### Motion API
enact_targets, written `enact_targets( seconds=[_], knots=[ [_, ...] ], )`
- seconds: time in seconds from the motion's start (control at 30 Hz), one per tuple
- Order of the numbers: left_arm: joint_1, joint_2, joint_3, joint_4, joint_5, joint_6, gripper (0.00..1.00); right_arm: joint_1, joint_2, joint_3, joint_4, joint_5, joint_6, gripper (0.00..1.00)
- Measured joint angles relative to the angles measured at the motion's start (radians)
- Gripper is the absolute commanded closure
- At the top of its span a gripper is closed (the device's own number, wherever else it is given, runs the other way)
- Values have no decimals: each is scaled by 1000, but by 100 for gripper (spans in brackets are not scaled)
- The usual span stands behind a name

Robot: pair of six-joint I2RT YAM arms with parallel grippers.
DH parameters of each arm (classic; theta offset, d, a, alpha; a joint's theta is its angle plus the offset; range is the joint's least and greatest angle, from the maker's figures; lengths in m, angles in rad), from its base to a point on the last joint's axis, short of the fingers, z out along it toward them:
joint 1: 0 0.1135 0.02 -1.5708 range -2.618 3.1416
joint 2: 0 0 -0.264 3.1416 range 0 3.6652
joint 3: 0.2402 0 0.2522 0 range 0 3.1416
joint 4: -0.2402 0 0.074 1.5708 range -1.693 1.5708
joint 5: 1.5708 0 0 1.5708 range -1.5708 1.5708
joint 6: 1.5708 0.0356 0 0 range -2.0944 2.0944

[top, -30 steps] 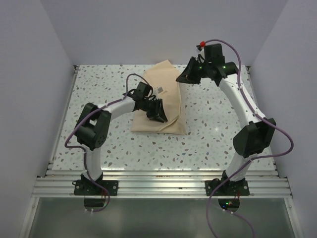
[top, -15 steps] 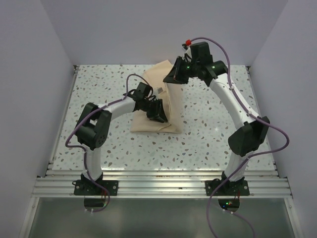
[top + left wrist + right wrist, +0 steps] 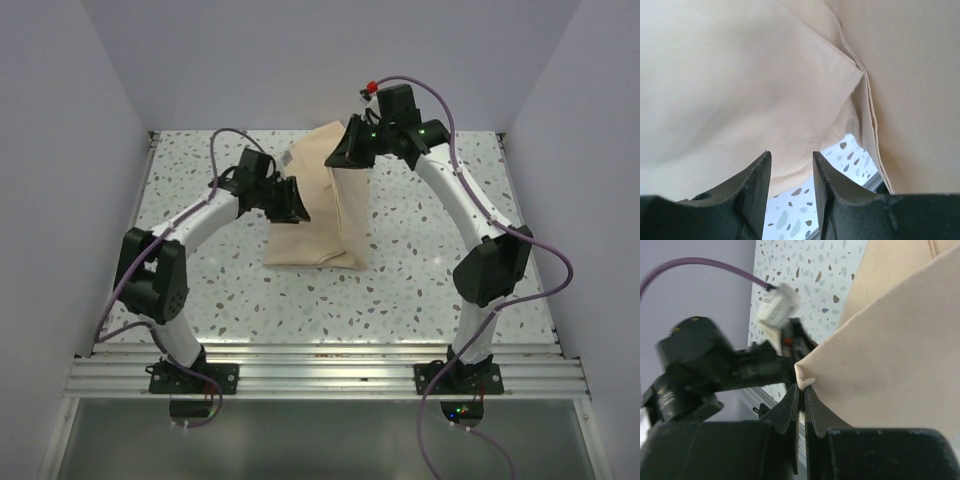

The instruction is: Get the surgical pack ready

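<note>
- A speckled white worktop (image 3: 200, 275) carries the surgical pack (image 3: 318, 228), a plain beige cloth folded into a soft, pillow-like bundle near the middle, between the two arms.
- No tray, instruments or gauze show; only cloth is visible.
- The left arm (image 3: 200, 215) reaches in from the left, its end just above the bundle's near-left part.
- In the left wrist view, the left fingers (image 3: 754, 182) stand partly apart with a clear gap between them.
- Nothing sits in that gap. The cloth lies just past the tips, and whether the tips brush it cannot be told.
- That same view shows a hemmed cloth edge running down the right side and a folded flap corner pointing right, with a patch of speckled worktop below it.
- The right arm (image 3: 455, 195) arches over from the right to the far end of the bundle.
- In the right wrist view, the right fingers (image 3: 790, 407) are pressed almost together, pinching one corner of the beige cloth between their tips.
- From that pinched corner the cloth spreads away to the right as a smooth raised sheet, lifted off the worktop there.
- From above, the raised cloth climbs from the bundle's far right side to the right fingers.
</note>
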Motion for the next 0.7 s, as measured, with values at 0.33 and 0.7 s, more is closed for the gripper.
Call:
enact_targets(
  seconds=[0.33,0.7],
  knots=[
    [271,-164,-149,-50,-151,61,55,80,126,86,-4,-10,-12,100],
    [268,-108,-232,-61,-180,67,56,127,265,179,-2,-8,-14,100]
  ],
)
